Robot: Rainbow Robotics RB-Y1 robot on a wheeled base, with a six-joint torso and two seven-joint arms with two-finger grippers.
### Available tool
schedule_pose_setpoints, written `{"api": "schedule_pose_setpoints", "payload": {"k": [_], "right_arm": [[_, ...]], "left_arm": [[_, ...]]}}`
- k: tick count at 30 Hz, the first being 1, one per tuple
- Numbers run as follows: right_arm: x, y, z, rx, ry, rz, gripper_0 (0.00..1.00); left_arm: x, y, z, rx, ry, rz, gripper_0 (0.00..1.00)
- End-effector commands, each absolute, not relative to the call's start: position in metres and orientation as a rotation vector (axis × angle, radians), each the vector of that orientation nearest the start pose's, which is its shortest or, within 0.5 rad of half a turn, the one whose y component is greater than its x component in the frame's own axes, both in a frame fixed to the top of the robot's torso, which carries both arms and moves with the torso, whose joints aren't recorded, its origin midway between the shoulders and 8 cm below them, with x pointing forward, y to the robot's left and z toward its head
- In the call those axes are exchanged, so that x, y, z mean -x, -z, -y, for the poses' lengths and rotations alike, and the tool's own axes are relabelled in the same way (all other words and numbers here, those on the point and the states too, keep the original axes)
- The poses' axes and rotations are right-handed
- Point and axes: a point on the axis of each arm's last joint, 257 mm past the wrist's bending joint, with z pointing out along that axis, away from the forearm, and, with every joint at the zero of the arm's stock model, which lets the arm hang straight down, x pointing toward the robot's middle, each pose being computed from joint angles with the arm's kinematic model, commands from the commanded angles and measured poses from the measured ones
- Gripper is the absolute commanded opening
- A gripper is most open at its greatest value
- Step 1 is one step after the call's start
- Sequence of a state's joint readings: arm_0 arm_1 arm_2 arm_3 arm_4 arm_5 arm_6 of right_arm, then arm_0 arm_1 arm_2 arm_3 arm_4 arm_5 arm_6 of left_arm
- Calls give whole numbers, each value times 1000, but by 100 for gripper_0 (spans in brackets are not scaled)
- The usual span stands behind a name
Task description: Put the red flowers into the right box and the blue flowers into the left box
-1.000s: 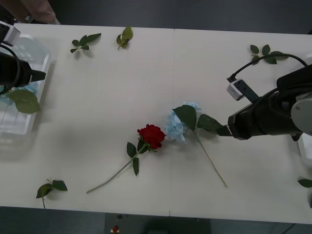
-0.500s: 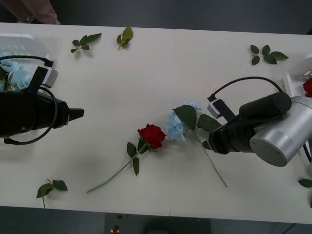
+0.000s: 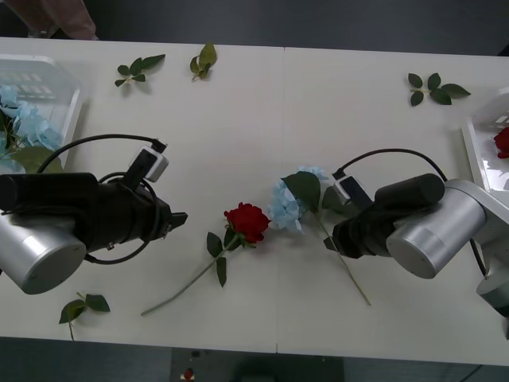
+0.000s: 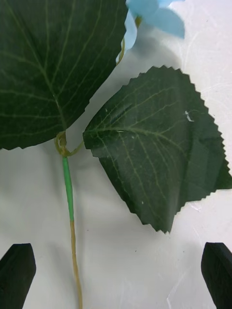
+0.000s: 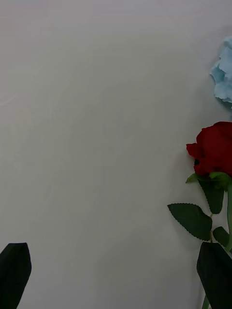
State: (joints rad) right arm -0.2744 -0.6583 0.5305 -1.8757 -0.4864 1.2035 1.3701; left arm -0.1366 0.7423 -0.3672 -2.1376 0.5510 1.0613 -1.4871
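A red rose point(image 3: 247, 221) and a blue flower point(image 3: 285, 205) lay touching at mid-table, bare tabletop point(image 3: 238, 135) beyond them. The left gripper point(image 3: 176, 220), fingers wide, hung left of the rose; the right gripper point(image 3: 332, 237), fingers wide, straddled the blue flower's stem. Farther out, the left box point(image 3: 67, 99) held blue flowers at the table's left edge, and the right box point(image 3: 477, 147) held a rose at the right edge.

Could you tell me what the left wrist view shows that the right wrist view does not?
Left wrist alone: the red rose lying on the table, its stem by one of the open left gripper fingers. Right wrist alone: two big green leaves and the thin stem between the open right gripper fingers. Both: pale petals of the blue flower on the table.
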Motion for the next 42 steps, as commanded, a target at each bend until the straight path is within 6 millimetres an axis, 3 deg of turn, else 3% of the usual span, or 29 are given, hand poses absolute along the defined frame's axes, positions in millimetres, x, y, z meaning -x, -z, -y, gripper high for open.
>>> {"api": "schedule_pose_setpoints", "payload": {"k": [1,18,19,21,22,23,26,42], "right_arm": [[-449,330,164,662,-33,-2461,100],[-465,351,161,644,24,-2492,100],[-465,351,161,646,28,-2491,94],[-465,351,161,648,30,-2490,65],[-465,351,161,648,30,-2490,34],[-465,351,161,650,30,-2490,19],[-465,351,161,650,30,-2490,2],[-468,348,160,646,29,-2484,0]], "left_arm": [[-441,233,-145,-701,141,-2164,100],[-402,274,-94,-802,207,-2216,100],[-401,277,-93,-809,208,-2219,100],[-399,281,-90,-826,204,-2224,100],[-399,286,-90,-836,198,-2231,100],[-400,288,-88,-843,196,-2234,100],[-402,298,-83,-846,196,-2247,100],[-426,352,-73,-883,142,-2252,100]]}}
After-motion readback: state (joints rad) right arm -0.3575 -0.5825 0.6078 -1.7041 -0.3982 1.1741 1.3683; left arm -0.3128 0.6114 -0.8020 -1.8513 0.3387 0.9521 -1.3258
